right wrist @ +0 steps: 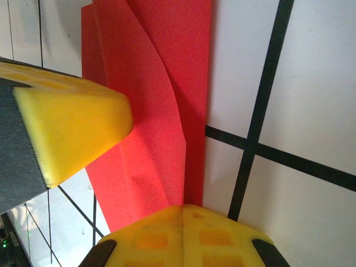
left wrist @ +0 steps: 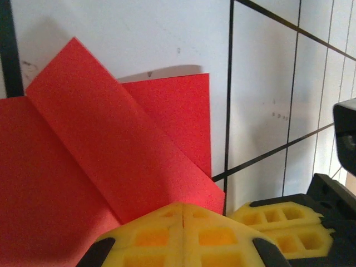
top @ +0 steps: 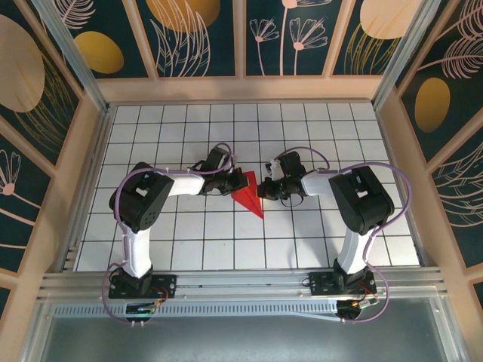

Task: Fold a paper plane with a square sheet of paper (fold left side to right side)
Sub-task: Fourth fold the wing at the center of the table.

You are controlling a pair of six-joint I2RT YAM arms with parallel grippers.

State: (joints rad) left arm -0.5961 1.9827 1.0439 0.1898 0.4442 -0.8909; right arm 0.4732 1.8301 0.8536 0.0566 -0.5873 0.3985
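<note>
The square sheet of paper (top: 247, 197) is bright red and lies mid-table, folded into a narrow triangle pointing toward the near right. In the left wrist view the paper (left wrist: 111, 144) shows a long diagonal flap folded over a lower layer. My left gripper (top: 229, 179) is shut, its yellow tips (left wrist: 183, 211) together at the flap's near corner. My right gripper (top: 263, 188) is also shut, its tips (right wrist: 183, 210) resting at the paper's (right wrist: 150, 111) edge, where a fold line meets them. The left gripper's yellow fingers (right wrist: 72, 122) press on the flap from the left.
The white gridded table (top: 317, 226) is walled by wooden panels on three sides (top: 241, 89). The two grippers stand close together over the paper, almost touching. The right gripper's fingers (left wrist: 278, 222) sit just right of the left tips.
</note>
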